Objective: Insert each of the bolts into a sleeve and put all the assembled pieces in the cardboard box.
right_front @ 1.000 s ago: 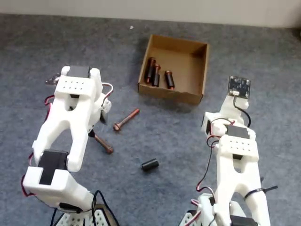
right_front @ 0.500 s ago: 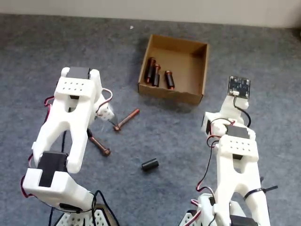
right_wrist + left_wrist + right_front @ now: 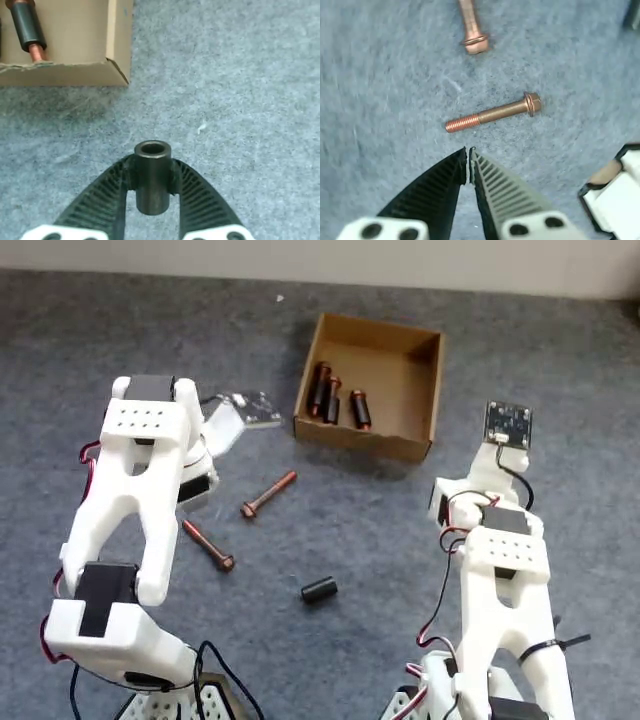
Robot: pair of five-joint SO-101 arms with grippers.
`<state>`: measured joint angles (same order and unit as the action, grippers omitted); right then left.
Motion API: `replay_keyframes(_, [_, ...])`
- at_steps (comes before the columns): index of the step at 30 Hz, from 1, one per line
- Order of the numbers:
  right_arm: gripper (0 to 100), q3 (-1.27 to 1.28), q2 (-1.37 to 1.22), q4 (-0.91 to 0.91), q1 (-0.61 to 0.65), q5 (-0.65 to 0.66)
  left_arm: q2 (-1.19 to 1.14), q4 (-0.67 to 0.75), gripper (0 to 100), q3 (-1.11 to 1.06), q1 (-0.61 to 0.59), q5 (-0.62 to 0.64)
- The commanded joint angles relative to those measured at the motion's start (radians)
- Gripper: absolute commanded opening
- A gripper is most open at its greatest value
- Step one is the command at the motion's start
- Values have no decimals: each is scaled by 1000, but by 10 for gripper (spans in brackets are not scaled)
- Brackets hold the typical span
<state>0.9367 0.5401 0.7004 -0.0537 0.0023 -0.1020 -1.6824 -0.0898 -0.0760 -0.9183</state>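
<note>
The left tool (image 3: 469, 153) is seen closed, its ribbed tips pressed together with nothing between them, above the grey carpet-like worktop (image 3: 560, 360). Just ahead of those tips one copper-coloured threaded metal bolt (image 3: 490, 114) lies flat, and a second copper-coloured bolt (image 3: 471, 25) lies beyond it, apart from the first. The right tool (image 3: 151, 167) is clamped around the body of a short black cylindrical sleeve (image 3: 152, 185), whose open bore is left uncovered and faces up toward the wrist camera. A spare black sleeve (image 3: 319, 590) rests loose on the worktop between the two arms. Several finished pieces (image 3: 330, 395) are already gathered along one side of the open brown cardboard box (image 3: 360, 437). The bolts are judged to be light, rigid and liable to roll, so a hold across the plain shank near the head is advised, with the threaded end kept free for insertion. The held sleeve is likely smooth and may slip if it is pushed along its axis. Open worktop is available between the arms for mating the parts. The box's upright front wall and its bent corner near the right tool are to be cleared from above.
</note>
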Motion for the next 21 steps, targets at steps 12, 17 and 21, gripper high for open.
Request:
replay_keyframes(12, [5,-8,39,-33,-10,-2,183,-14,77,-179,-8,-310])
replay_keyframes(17, [5,-10,39,-33,-8,-2,446,94,84,-387,-5,-356])
replay_keyframes(21, [5,-12,39,-33,-8,-2,526,276,171,-568,-4,-356])
